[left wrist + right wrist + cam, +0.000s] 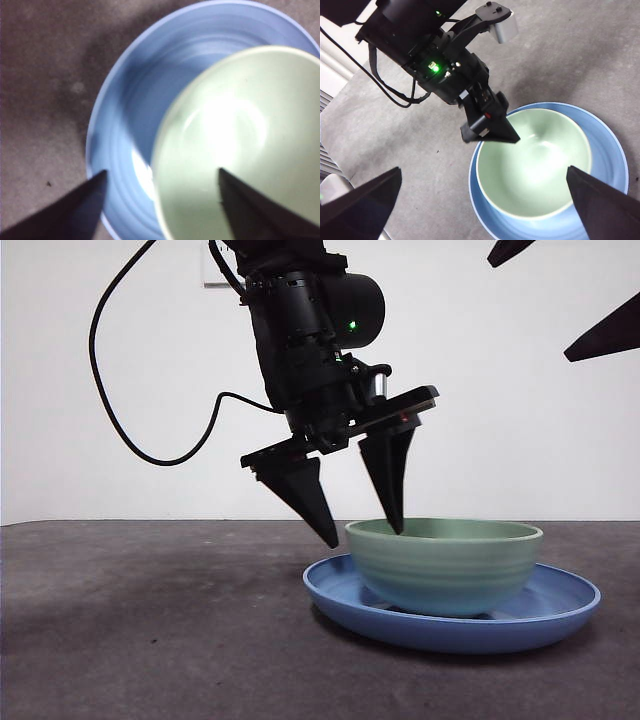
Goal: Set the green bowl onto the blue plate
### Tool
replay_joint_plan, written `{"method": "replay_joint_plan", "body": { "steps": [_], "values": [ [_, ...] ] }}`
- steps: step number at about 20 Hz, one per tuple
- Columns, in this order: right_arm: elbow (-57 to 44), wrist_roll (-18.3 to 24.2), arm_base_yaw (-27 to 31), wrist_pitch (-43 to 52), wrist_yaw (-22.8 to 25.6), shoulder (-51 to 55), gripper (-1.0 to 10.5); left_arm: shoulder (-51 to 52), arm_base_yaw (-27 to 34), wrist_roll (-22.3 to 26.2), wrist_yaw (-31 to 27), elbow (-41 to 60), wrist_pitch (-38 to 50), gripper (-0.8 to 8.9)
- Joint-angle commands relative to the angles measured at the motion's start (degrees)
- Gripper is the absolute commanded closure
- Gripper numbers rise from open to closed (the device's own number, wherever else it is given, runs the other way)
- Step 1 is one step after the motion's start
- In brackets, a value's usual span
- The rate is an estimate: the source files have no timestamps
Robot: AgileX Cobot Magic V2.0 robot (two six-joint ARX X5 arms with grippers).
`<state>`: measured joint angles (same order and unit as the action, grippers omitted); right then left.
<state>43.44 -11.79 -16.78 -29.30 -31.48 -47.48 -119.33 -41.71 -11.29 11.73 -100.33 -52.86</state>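
The green bowl (445, 565) stands upright inside the blue plate (560, 605) on the dark table. My left gripper (365, 537) is open and straddles the bowl's left rim. One fingertip dips just inside the bowl and the other hangs outside, above the plate's edge. The left wrist view looks down on the bowl (240, 130) and plate (130, 100), with the left gripper (161, 171) spread wide over the bowl's wall. My right gripper (483, 170) is open and held high, looking down on the bowl (535, 165), the plate (610, 150) and the left gripper (490, 127).
A black cable (110, 390) loops from the left arm over the left half of the table. The right gripper (528, 310) shows only as two black tips at the top right corner. A white wall stands behind the table.
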Motion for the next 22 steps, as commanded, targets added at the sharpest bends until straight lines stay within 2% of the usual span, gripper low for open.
{"method": "replay_joint_plan", "body": {
  "steps": [1, 2, 4, 5, 9, 16, 17, 20, 22],
  "values": [
    [0.9, 0.4, -0.1, 0.5, -0.1, -0.3, 3.7, -1.4, -0.4, 0.1, -0.1, -3.6, -1.0, 3.99],
    [0.9, 0.5, -0.1, 0.5, -0.2, -0.3, 3.7, -1.4, -0.2, 0.5, -0.1, -5.1, -2.3, 3.63],
    [0.9, 0.5, -0.1, 0.5, -0.1, -0.3, 3.7, -1.3, -0.1, 1.9, -0.2, -8.3, -5.6, 2.12],
    [0.9, 0.5, -0.1, 0.5, -0.1, -0.3, 3.7, -1.3, 0.0, 2.8, -0.1, -10.3, -8.3, 1.79],
    [0.9, 0.5, -0.1, 0.5, -0.1, -0.3, 3.7, -0.1, 0.1, 6.1, -0.2, -15.9, -19.4, 1.84],
    [0.9, 0.5, -0.1, 0.5, 0.0, -0.3, 3.7, 15.4, 0.1, 9.9, -0.2, -14.8, -26.8, 1.84],
    [0.9, 0.5, -0.1, 0.5, 0.0, -0.3, 3.7, 18.8, 0.3, 10.2, -0.1, -13.1, -27.5, 1.84],
    [0.9, 0.5, -0.1, 0.5, 0.0, -0.3, 3.7, 31.2, 1.0, 12.5, -0.1, -2.5, -22.0, 1.84],
    [0.9, 0.5, -0.1, 0.5, 0.0, -0.3, 3.7, 39.7, 1.6, 16.5, 0.4, 6.2, -18.1, 1.84]
  ]
}}
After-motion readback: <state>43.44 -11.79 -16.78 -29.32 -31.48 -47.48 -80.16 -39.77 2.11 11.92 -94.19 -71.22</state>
